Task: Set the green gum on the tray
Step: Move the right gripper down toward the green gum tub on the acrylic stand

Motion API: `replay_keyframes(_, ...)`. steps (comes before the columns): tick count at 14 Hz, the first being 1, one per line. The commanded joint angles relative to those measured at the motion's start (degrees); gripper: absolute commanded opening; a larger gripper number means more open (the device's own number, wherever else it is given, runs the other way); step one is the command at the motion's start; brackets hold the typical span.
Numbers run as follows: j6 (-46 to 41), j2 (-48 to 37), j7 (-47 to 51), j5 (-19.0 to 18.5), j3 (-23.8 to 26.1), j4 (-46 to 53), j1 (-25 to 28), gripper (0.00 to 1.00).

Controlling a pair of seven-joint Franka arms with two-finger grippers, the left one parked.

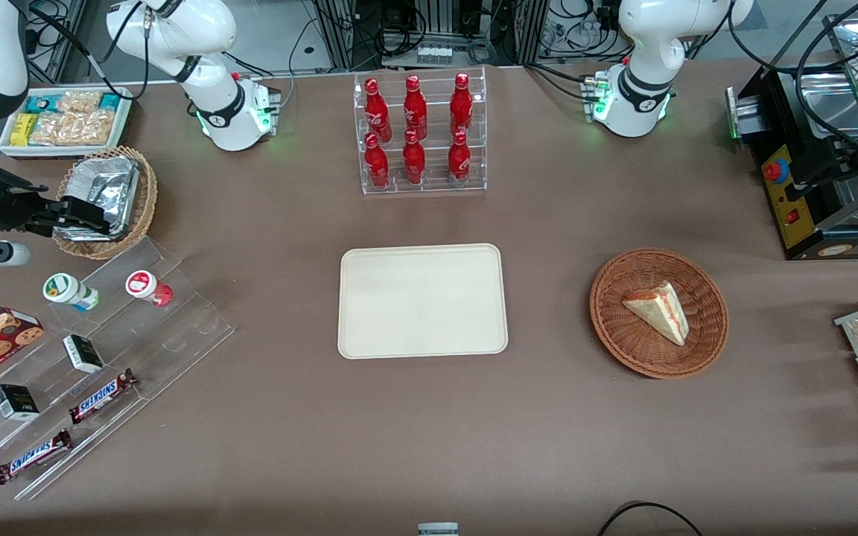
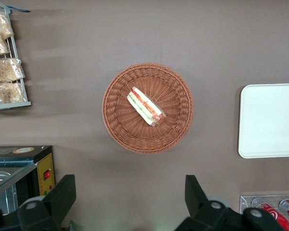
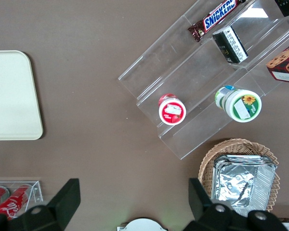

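The green gum (image 1: 70,291) (image 3: 239,104) is a small white bottle with a green-and-white lid. It lies on the top step of a clear acrylic stand (image 1: 168,335), toward the working arm's end of the table. The cream tray (image 1: 421,301) (image 3: 12,96) lies flat mid-table with nothing on it. My right gripper (image 1: 90,218) (image 3: 132,199) hangs open and holds nothing. It is high above the table by the foil basket, farther from the front camera than the gum and apart from it.
A red-lidded bottle (image 1: 147,286) (image 3: 172,109) lies beside the gum on the next step. The lower steps carry Snickers bars (image 1: 103,395) and small black boxes (image 1: 83,353). A wicker basket of foil trays (image 1: 105,199), a cola bottle rack (image 1: 420,134) and a sandwich basket (image 1: 658,313) stand around.
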Motion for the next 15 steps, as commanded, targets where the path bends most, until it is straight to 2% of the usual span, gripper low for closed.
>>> replay_keyframes(1,-1.28,0.18,0.32,-1.00,0.19,0.86,-0.09,1.00)
replay_keyframes(4,-0.49,0.70,-0.03,-1.70,0.10,-0.20,-0.18,1.00)
replay_keyframes(7,4.42,0.27,-1.86,-2.93,-0.07,-4.41,-0.35,1.00)
replay_keyframes(15,11.90,3.78,-35.41,-2.84,-0.51,-6.97,-8.78,1.00)
